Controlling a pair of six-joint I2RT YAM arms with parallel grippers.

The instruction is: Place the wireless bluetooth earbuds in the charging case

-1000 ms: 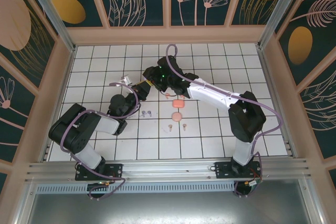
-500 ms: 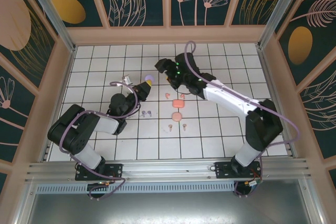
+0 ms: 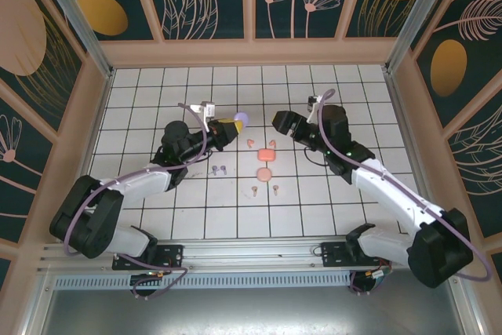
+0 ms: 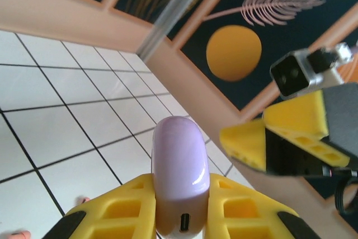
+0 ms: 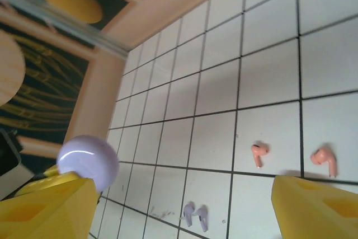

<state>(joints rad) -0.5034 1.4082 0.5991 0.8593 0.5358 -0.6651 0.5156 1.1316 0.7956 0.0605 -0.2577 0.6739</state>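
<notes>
Above the desk (image 3: pixel 157 221), a lilac case (image 4: pixel 179 166) is pinched between the left jaws, while the right jaws are spread wide, nothing held. Six earbuds (image 5: pixel 257 154) are seen lying on the tiles below.

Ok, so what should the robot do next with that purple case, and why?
Probably bring the open right gripper over to flip up the lid of the lilac case. The left gripper grips the case in the air and it looks closed, while the lilac earbuds lie on the tiled floor, so nothing can go in yet.
</notes>
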